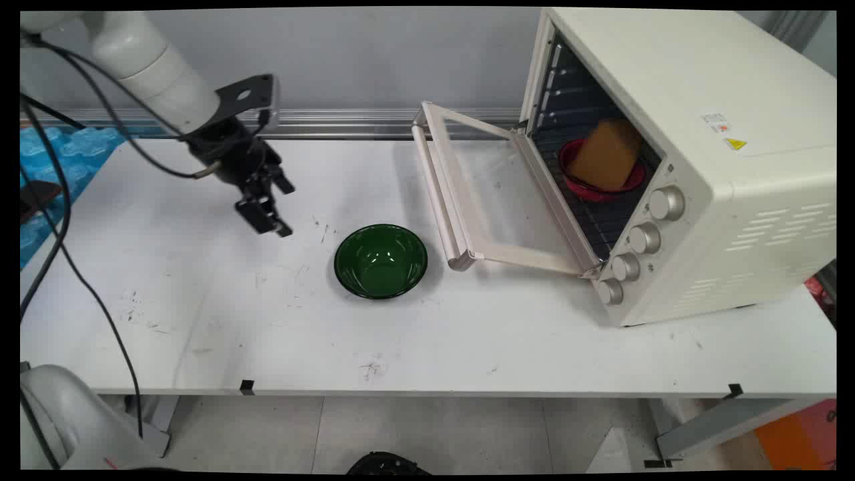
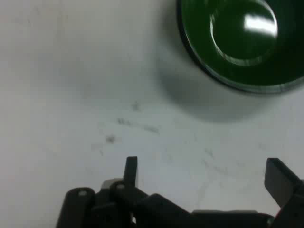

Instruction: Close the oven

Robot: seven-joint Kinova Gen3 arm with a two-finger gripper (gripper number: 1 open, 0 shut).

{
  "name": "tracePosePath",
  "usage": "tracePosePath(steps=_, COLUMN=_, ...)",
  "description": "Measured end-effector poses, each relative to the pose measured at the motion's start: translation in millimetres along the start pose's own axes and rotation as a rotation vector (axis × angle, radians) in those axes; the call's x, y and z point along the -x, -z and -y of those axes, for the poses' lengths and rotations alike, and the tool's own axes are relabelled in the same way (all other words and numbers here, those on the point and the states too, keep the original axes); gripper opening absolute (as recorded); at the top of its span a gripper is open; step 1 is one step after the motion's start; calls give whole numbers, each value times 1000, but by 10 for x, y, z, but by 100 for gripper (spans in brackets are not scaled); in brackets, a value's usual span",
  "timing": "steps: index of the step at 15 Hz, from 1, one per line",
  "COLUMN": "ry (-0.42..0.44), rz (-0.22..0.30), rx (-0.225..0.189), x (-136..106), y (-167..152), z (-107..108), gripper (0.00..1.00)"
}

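hovering: end effector (image 1: 266, 212), fingers (image 2: 282, 177) spread wide and holding nothing, above the tabletop (image 1: 200, 314), near the green bowl's left side
green bowl (image 1: 381, 260): upright and empty on the tabletop
toaster oven (image 1: 674, 160): right of the green bowl, door (image 1: 494, 194) dropped open
inside oven: red bowl (image 1: 601, 184) on the rack, a tan block (image 1: 604, 157) in it

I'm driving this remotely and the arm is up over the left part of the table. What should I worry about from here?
1. The green bowl sits just right of the open, empty tool; a low sweep that way could knock it.
2. The oven door hangs open over the table beyond the bowl, so a push could drive the bowl into it.
3. Black cables hang from the arm and may drag or snag.
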Motion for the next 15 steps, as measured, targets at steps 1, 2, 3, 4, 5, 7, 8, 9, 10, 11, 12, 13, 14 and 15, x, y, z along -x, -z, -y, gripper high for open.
tracePosePath(steps=1, ry=3, rz=-13, rx=-5, x=-66, y=-12, z=26, gripper=100)
tracePosePath(steps=2, ry=6, rz=-26, rx=-10, x=-124, y=-22, z=49, gripper=100)
tracePosePath(steps=3, ry=12, rz=-43, rx=-16, x=-199, y=-34, z=80, gripper=100)
tracePosePath(steps=4, ry=18, rz=-57, rx=-21, x=-258, y=-42, z=108, gripper=100)
tracePosePath(steps=5, ry=22, rz=-70, rx=-26, x=-308, y=-51, z=132, gripper=100)
tracePosePath(steps=7, ry=32, rz=-94, rx=-36, x=-406, y=-72, z=183, gripper=100)
tracePosePath(steps=8, ry=36, rz=-107, rx=-42, x=-450, y=-84, z=211, gripper=100)
tracePosePath(steps=9, ry=40, rz=-119, rx=-48, x=-492, y=-100, z=240, gripper=100)
tracePosePath(steps=10, ry=44, rz=-132, rx=-53, x=-533, y=-116, z=269, gripper=100)
tracePosePath(steps=11, ry=47, rz=-146, rx=-59, x=-583, y=-143, z=305, gripper=100)
tracePosePath(steps=12, ry=51, rz=-162, rx=-64, x=-631, y=-174, z=342, gripper=0)
tracePosePath(steps=13, ry=55, rz=-172, rx=-66, x=-652, y=-196, z=360, gripper=0)
tracePosePath(steps=14, ry=56, rz=-181, rx=-67, x=-673, y=-222, z=377, gripper=0)
tracePosePath(steps=15, ry=56, rz=-190, rx=-68, x=-695, y=-248, z=393, gripper=0)
